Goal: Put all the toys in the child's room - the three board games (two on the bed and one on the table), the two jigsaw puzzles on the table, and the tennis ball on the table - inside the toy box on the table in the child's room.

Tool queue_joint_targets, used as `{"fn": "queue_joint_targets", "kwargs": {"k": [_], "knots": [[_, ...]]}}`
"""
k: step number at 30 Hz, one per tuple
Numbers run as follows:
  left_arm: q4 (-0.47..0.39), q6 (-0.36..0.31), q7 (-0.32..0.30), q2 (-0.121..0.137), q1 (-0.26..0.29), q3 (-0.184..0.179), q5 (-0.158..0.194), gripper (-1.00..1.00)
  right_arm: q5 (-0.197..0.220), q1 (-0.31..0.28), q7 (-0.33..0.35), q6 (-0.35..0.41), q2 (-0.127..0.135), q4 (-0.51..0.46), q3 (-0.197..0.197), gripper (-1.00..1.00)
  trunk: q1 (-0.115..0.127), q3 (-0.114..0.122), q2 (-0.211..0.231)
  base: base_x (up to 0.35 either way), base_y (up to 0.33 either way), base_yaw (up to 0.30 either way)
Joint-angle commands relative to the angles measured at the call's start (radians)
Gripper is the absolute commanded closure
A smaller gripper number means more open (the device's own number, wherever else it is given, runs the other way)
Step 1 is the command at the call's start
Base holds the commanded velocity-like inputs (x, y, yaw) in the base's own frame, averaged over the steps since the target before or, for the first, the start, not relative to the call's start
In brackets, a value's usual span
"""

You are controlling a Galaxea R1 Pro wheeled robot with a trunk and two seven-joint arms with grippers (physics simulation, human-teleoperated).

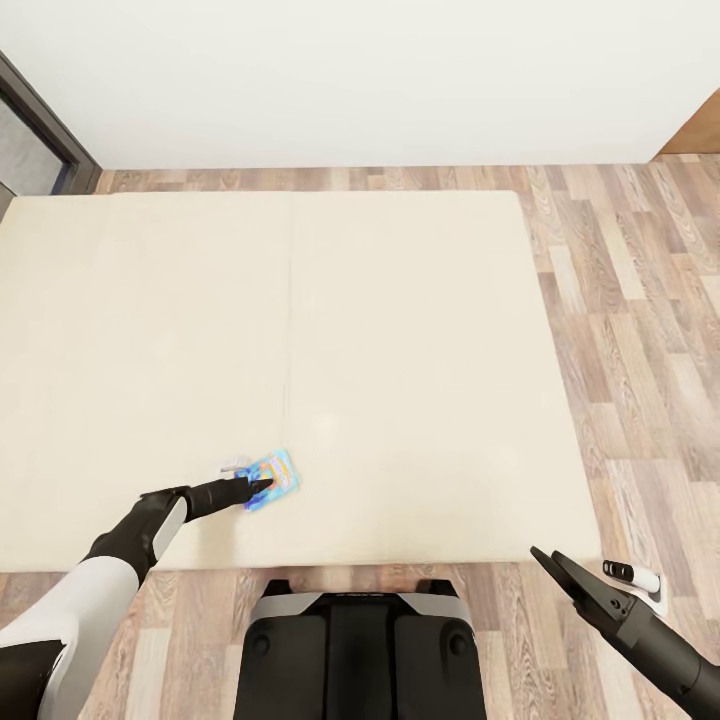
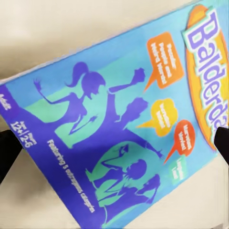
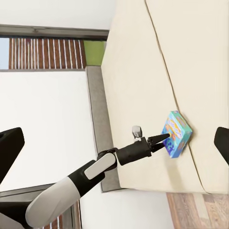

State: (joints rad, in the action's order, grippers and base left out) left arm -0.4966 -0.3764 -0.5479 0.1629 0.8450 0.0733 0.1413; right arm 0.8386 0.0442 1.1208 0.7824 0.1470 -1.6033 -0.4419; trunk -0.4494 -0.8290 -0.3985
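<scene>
Blue, flat and printed with purple dancing figures, the small board game box (image 1: 272,479) lies on the plain beige mattress of the low bed (image 1: 400,350), near its front edge. The left gripper (image 1: 262,486) reaches onto it, dark fingers (image 2: 223,143) spread either side of the box, not closed on it. Off to the side, over the wood-plank floor (image 1: 640,330), the right gripper (image 1: 548,563) hangs with its fingers apart, holding nothing.

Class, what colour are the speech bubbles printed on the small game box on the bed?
Orange and yellow, on the small blue flat game box; clearest in the left wrist view.
</scene>
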Motion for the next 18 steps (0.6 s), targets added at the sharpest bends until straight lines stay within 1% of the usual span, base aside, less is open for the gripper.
{"fn": "queue_joint_targets", "kwargs": {"k": [1,13,18], "knots": [[0.000,-0.009,-0.003,0.000,0.000,0.003,0.006,-1.00,0.005,0.000,-0.001,0.006,0.000,0.000,0.000,-1.00,-0.001,-0.001,-0.002,0.000,-0.101,0.000],[-0.002,-0.011,-0.003,0.002,0.000,0.003,0.006,-1.00,0.005,0.000,-0.001,0.006,0.002,0.000,0.000,-1.00,-0.001,-0.001,-0.002,0.007,-0.017,0.000],[-0.003,-0.013,-0.003,0.002,0.000,0.003,0.006,-1.00,0.005,0.000,-0.001,0.006,0.002,0.000,0.000,-1.00,-0.001,-0.001,-0.002,0.154,0.085,0.000]]}}
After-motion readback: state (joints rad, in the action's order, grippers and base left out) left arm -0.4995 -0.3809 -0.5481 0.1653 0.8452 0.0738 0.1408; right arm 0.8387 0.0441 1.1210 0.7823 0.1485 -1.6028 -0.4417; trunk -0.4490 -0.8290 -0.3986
